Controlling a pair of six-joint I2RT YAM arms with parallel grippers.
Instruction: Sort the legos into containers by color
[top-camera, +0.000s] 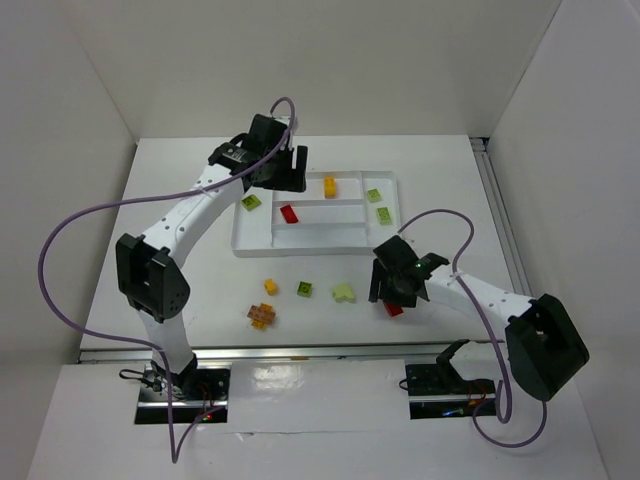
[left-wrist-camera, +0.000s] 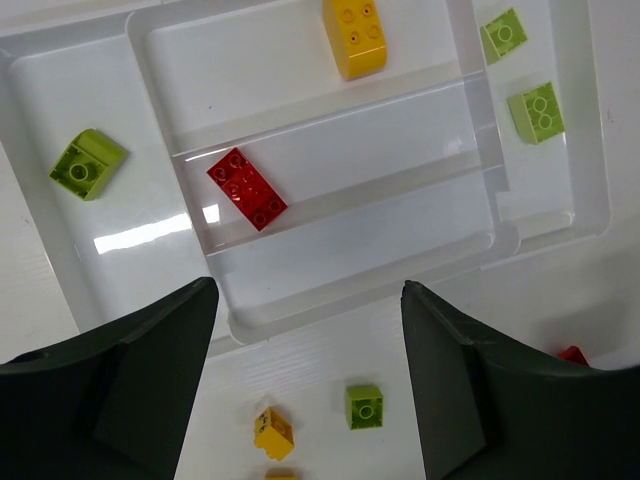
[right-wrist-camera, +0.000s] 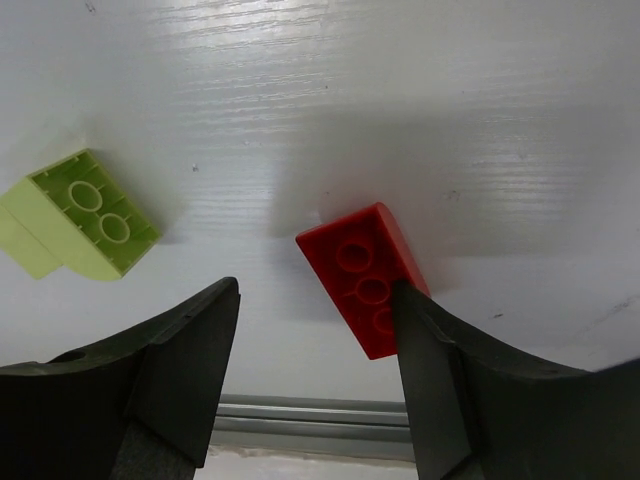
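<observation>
Resting on glossy white table (right-wrist-camera: 400, 100): studded rectangular red brick (right-wrist-camera: 360, 280) under right pincer (right-wrist-camera: 318, 300).

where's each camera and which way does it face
top external: above and behind, looking down at the table; left arm and right arm show.
left wrist: above the tray, looking down into it; left gripper shows.
right wrist: low over the table, facing a loose red brick; right gripper shows.
shared: top and left wrist both show the tray.

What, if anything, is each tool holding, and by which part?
Nothing. The left tool hangs open and empty over the tray. The right tool stands open around the red brick on the table, not closed on it.
</observation>
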